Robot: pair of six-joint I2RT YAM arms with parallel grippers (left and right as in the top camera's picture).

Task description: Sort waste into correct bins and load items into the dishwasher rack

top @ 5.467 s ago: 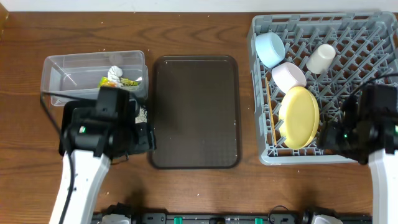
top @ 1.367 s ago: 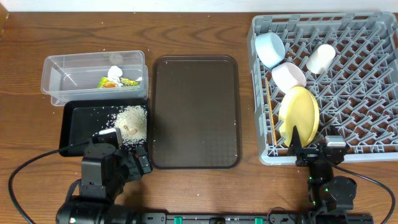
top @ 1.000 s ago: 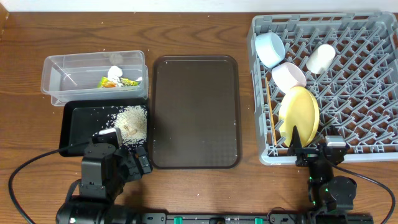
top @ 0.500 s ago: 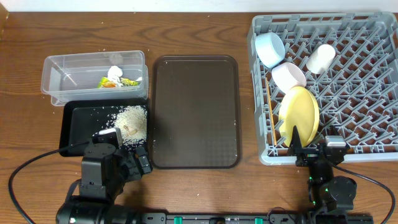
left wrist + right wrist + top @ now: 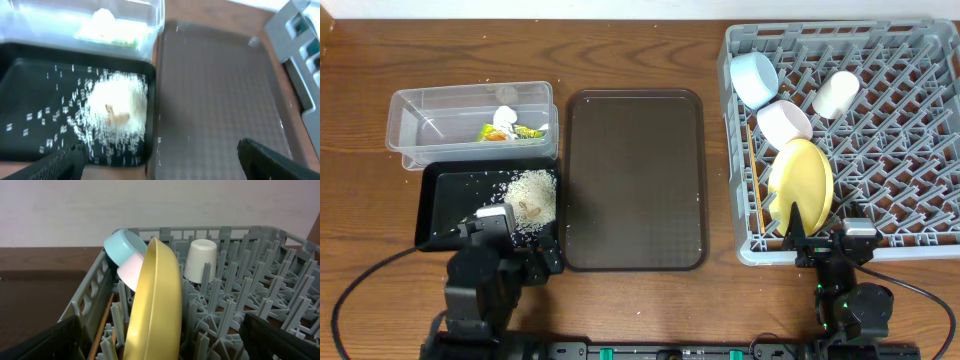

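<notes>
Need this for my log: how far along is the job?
Done: wrapper and scrap in the clear box, rice in the black tray; plate, blue bowl, white bowl, cup and chopsticks in the rack. In hand: nothing; left gripper and right gripper open. Left: small brown scrap in the rice.

Overhead is evenly lit and sharp with just soft shadows, left wrist cam is pretty smeary with the rice point(image 5: 117, 100) blown out white and some glare on the brown tray point(image 5: 215, 100), right wrist looks bright and crisp.

left arm point(image 5: 478, 290), right arm point(image 5: 848, 300) back near front edge
</notes>
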